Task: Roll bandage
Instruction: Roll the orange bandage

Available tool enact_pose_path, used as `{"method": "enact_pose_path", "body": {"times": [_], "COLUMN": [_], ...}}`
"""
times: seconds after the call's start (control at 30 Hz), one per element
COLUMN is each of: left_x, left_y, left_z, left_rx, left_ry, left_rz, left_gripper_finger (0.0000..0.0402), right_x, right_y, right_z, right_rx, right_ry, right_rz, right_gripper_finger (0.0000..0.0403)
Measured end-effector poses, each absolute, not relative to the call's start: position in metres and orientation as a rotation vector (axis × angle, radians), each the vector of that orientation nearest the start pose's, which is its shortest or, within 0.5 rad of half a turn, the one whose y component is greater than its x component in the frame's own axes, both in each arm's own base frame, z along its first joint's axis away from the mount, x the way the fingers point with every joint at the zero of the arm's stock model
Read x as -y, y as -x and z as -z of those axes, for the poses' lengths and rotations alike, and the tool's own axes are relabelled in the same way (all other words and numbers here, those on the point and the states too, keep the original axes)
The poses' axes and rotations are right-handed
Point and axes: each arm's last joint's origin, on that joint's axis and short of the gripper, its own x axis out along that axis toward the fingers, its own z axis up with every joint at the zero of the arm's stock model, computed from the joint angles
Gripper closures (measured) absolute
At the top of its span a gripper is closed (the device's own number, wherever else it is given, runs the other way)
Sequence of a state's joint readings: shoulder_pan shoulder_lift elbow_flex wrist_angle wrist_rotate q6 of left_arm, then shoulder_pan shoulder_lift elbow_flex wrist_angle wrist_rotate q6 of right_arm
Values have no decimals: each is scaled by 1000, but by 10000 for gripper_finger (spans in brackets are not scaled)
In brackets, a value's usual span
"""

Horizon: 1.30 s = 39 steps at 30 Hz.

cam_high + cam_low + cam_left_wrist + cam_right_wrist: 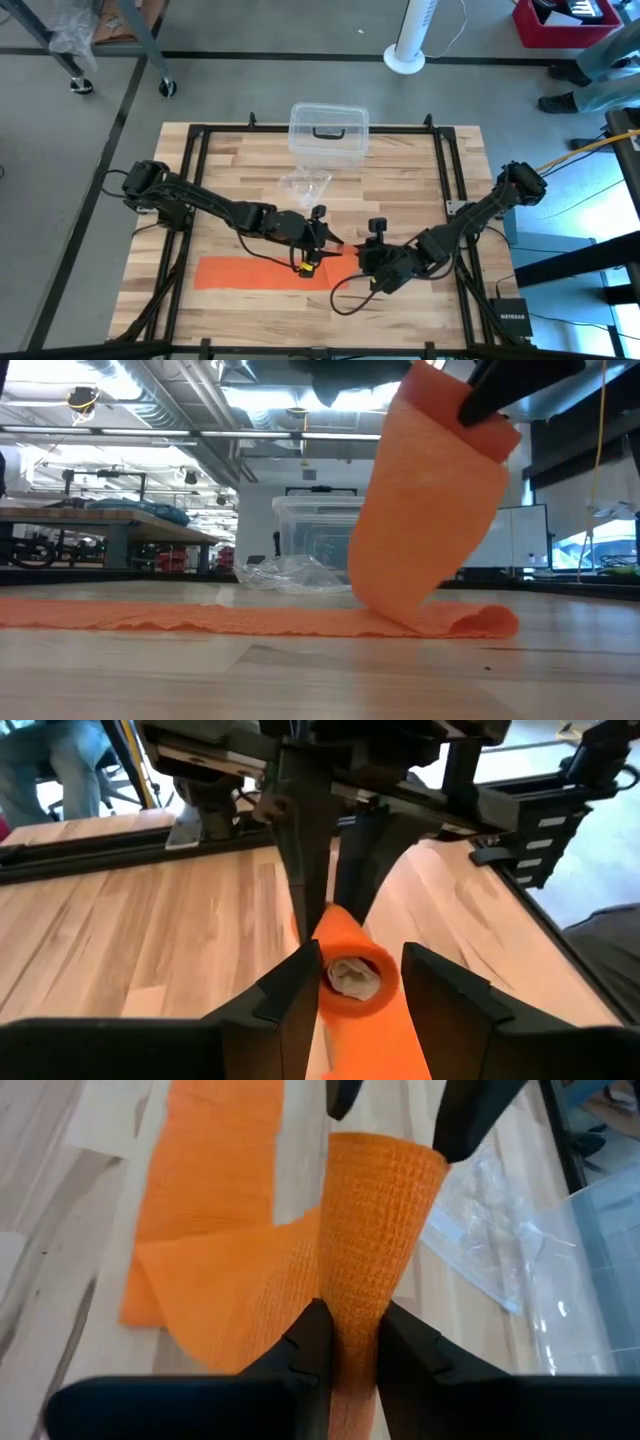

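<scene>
The bright orange bandage (250,272) lies as a long strip on the table's near left half. Its right end rises off the wood (430,510) and is wound into a short tube (385,1210). My left gripper (312,250) and my right gripper (362,255) meet over that end, near the table's middle. Only the right one is shut on one end of the tube. The strip makes a small fold on the table (485,622) where it turns upward. My left gripper has the tube's open end (352,975) between its two fingers, one on each side; something white shows inside it. It comes from the table's left, and the tube is clear of the table. My right gripper pinches the tube's other end (350,1320) between its two fingers, coming from the table's right, along the tube. The tube is lifted clear, and the strip hangs from it down to the table (400,615).
A clear plastic box with a dark handle (328,130) stands at the far edge, and a crumpled transparent plastic piece (305,185) lies in front of it. Black frame rails (445,190) run round the tabletop. A person stands beyond the far right corner (600,60).
</scene>
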<state>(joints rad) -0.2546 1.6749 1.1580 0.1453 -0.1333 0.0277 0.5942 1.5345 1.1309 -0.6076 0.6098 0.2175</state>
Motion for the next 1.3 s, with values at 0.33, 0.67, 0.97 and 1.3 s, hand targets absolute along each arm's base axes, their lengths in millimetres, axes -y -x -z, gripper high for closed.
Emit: {"method": "enact_pose_path", "body": {"times": [0.33, 0.67, 0.97, 1.3], "left_x": [89, 88, 87, 87], "left_y": [-367, -368, -371, -374], "left_z": [-261, -261, -252, -245], "left_rx": [-382, -377, -416, -429], "left_ry": [-131, -122, -103, -193], "left_rz": [56, 60, 63, 133], "left_gripper_finger": [263, 263, 263, 375], "right_x": [-159, -160, -161, -157], "right_y": [-265, -266, -271, -275], "right_z": [-251, -252, -247, -247], "right_rx": [-803, -791, -800, -798], "right_ry": [340, 329, 321, 277], "right_rz": [113, 111, 97, 88], "right_gripper_finger": [342, 342, 342, 342]}}
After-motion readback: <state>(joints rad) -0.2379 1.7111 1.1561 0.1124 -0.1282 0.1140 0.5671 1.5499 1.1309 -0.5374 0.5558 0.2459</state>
